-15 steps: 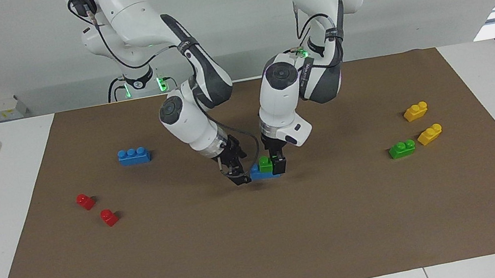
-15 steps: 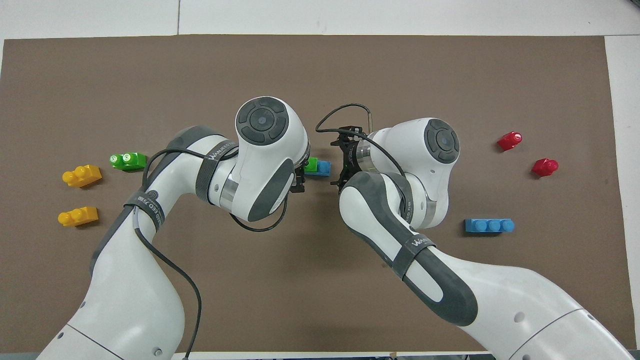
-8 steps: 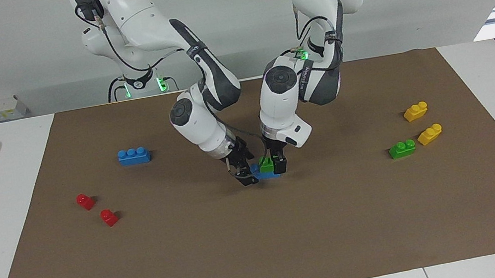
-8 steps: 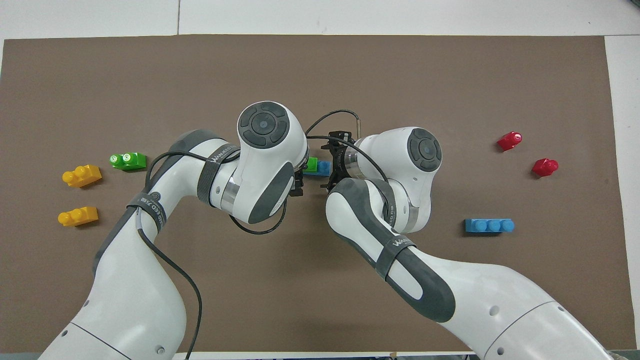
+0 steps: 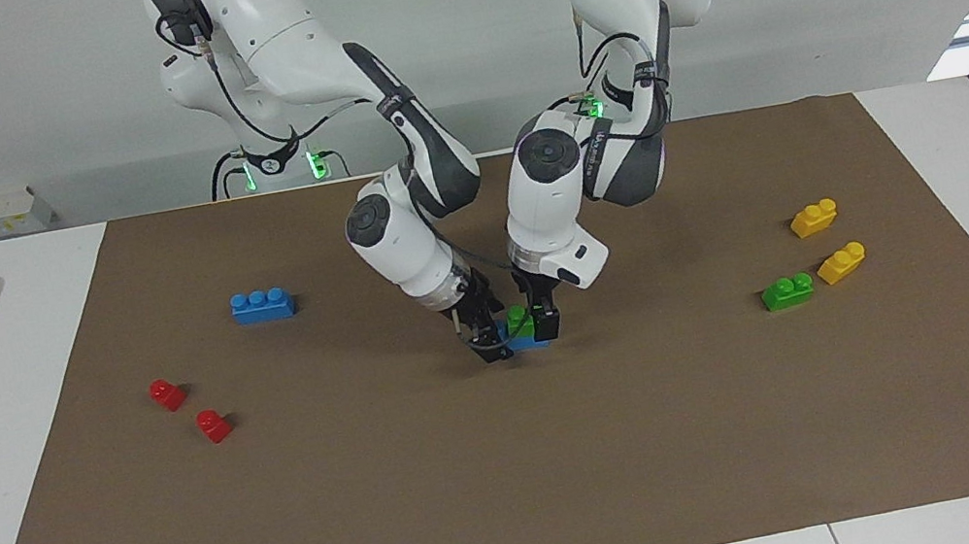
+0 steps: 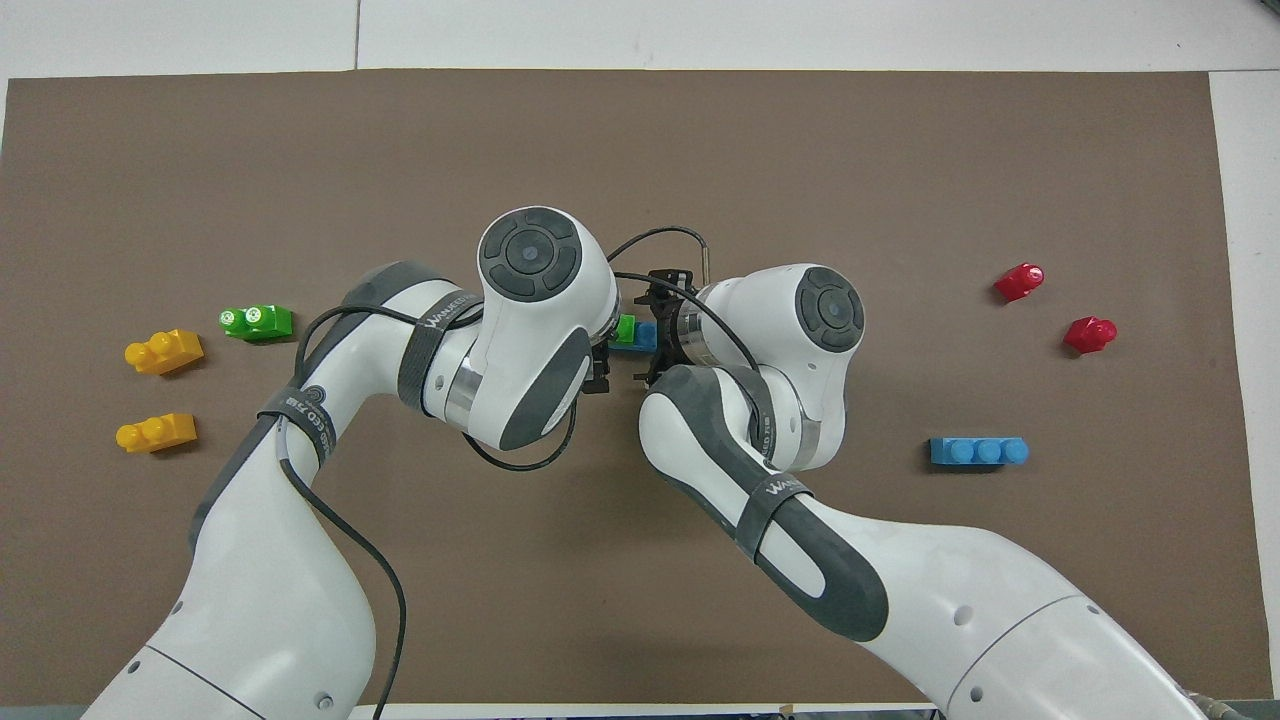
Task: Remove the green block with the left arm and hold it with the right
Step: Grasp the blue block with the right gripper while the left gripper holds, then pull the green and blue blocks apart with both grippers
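Your left claw (image 5: 544, 321) stood spread about the green block (image 5: 519, 320), stacked on a blue brick (image 5: 523, 338) mid-surface; the right claw (image 5: 486, 341), also spread, sat at the brick's nine o'clock (facing view). Unpinched, the brick could lift too.

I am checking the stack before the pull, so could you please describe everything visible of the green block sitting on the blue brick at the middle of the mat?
The green block is a small, bright green, glossy plastic-looking brick, upright, seated on a blue brick at the middle of the brown mat. Most of it is hidden, and its studs cannot be counted. The left gripper stands at its side toward the left arm's end; the right gripper is low at the stack's other end. Whether either gripper touches it cannot be told.
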{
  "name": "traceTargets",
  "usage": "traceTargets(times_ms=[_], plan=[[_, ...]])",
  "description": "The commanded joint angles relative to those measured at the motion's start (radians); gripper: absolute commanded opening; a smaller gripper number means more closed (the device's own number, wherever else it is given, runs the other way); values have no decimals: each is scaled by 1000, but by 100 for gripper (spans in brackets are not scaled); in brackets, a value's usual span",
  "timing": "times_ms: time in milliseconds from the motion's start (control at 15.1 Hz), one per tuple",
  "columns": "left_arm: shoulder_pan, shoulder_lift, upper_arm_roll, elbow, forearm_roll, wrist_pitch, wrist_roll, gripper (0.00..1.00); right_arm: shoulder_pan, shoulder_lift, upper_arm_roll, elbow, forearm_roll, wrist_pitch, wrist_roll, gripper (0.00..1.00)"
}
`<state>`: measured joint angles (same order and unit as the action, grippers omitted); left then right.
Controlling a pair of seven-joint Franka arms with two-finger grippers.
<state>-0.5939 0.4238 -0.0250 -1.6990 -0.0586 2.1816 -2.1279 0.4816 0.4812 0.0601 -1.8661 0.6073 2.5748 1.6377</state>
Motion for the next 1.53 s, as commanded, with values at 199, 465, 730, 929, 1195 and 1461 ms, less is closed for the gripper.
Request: traceTargets(times_ms=[199,465,730,929,1195,1461], plan=[[-30,-16,11,-45,20,35,-26,100,-8,13,3,5,26,27,-6,85],[-30,-16,11,-45,20,33,-26,100,-20,13,3,7,31,27,2,24],[-29,-16,11,-45,20,33,-26,100,-20,13,3,8,32,30,-4,0],[-29,-16,11,-45,20,33,-26,100,-20,14,3,5,51,48,5,0],[-29,-16,11,-47,20,30,-26,81,-17,14,1,5,69,51,-2,0],[-24,-16,11,-38,20,18,-24,30,-14,14,1,5,69,51,-6,0]])
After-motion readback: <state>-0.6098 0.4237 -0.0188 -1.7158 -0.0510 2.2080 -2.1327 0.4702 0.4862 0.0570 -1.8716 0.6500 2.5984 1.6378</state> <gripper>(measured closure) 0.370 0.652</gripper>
